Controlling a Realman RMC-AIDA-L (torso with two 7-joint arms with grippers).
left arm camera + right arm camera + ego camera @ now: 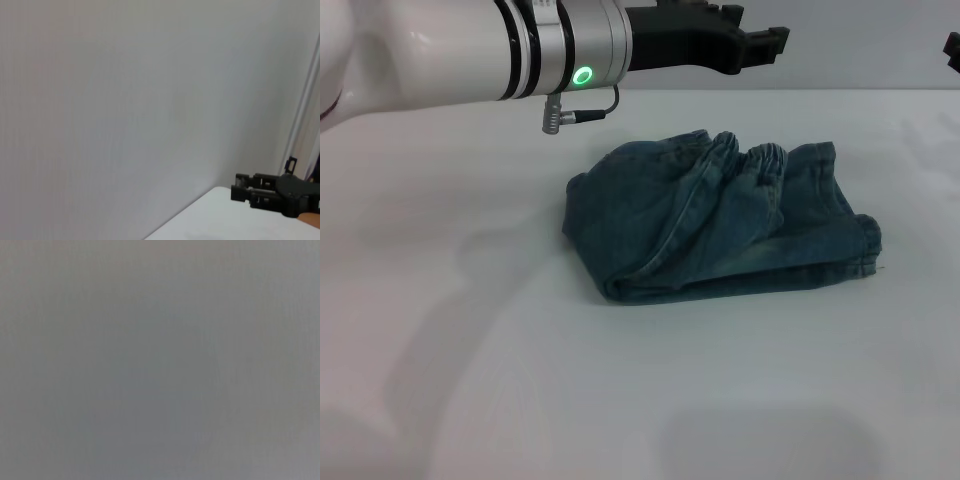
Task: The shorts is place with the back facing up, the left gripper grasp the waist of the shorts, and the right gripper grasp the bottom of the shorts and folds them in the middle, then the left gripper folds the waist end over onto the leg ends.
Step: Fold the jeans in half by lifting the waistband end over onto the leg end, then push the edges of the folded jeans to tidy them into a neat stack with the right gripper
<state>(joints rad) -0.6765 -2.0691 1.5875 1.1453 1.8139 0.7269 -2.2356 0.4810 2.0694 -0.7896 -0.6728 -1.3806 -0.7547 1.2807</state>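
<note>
**Folded bundle sits loose; the fold could slip or be snagged**

Although the blue faded-wash denim shorts (pixel 720 222) already lie folded into a compact bundle on the white table (pixel 470 350), you should treat the fold as unsecured. The gathered elastic waist of the shorts (pixel 745 160) rests on top toward the far side, bunched rather than flat, so it could spring back or slide off the layers beneath.

Your left gripper (pixel 775 42), slim black jaws on the white green-lit arm, hangs above and beyond the bundle, touching nothing; its jaws look slightly apart, holding no cloth. If you lower that arm carelessly, it could drag the waistband and undo the fold.

The right gripper (pixel 240 192) is off to the right, well apart from the shorts; I cannot tell whether its jaws are apart or together.
</note>
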